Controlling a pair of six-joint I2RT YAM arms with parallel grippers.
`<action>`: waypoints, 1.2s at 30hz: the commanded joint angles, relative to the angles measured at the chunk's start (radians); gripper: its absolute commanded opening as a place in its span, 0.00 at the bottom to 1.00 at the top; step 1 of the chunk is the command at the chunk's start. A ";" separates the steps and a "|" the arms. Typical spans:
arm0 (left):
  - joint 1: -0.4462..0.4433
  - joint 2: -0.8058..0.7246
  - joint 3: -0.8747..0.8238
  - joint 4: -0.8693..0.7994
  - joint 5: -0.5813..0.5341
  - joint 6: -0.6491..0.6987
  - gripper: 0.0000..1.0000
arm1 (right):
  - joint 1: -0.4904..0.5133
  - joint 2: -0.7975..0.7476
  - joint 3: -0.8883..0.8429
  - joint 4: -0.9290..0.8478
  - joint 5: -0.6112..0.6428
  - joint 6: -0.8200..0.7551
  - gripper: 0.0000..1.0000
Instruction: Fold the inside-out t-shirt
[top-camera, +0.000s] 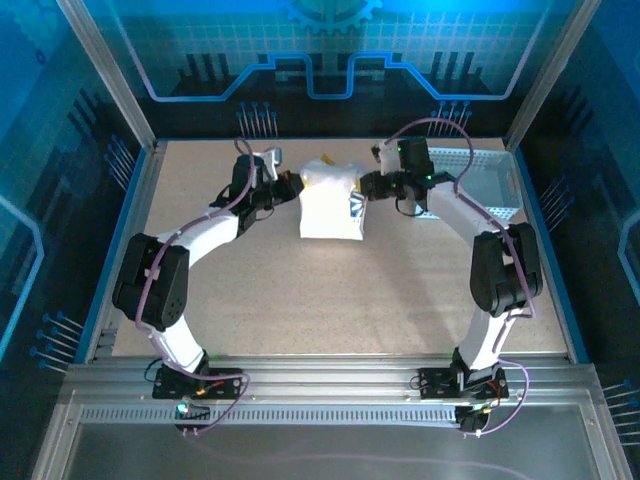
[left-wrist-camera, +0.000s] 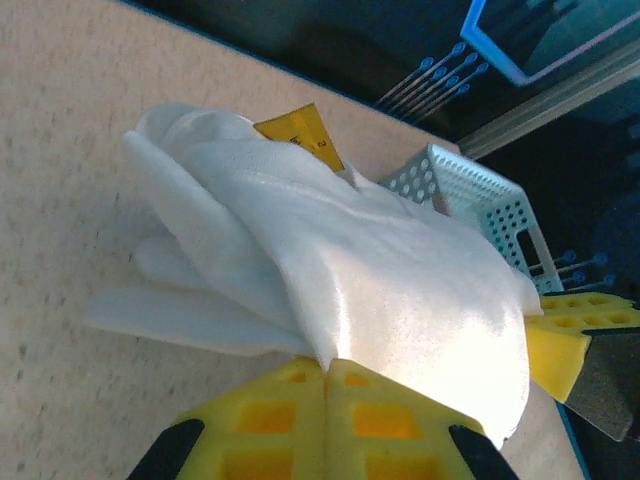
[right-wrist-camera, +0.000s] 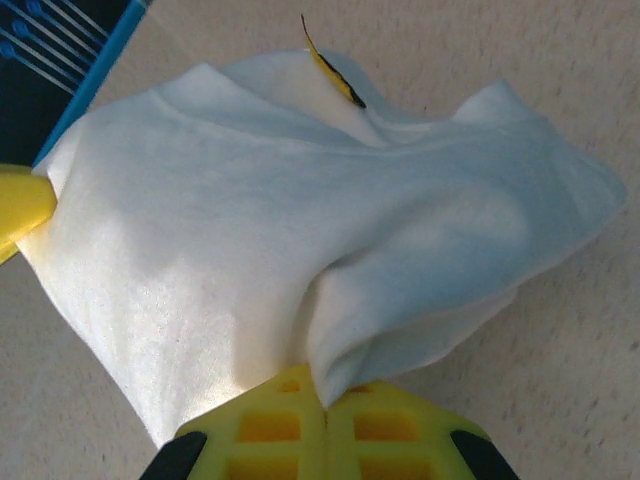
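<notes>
Above the speckled worktop (top-camera: 330, 300), the left gripper (top-camera: 290, 188) and right gripper (top-camera: 372, 185) are pinching the white t-shirt (top-camera: 328, 210) tight between them, and hard pulling could be tugging it loose.

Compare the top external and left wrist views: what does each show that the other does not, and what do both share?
Top external adds both arms from base to wrist and the blue logo at the t-shirt's right edge. Left wrist adds a close look at the left gripper shut on a cloth fold, with the yellow tag behind. Both share the white t-shirt, the right gripper pinching its other side, the perforated basket and the table.
</notes>
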 joint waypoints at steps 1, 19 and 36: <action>0.004 -0.103 -0.095 0.152 0.023 0.019 0.00 | 0.019 -0.126 -0.113 0.108 0.020 -0.032 0.00; 0.019 0.128 0.216 0.174 0.031 0.204 0.00 | -0.009 0.088 0.144 0.236 0.108 -0.149 0.00; -0.036 -0.013 -0.468 0.903 0.149 0.211 0.00 | 0.074 -0.231 -0.505 0.661 0.166 -0.276 0.00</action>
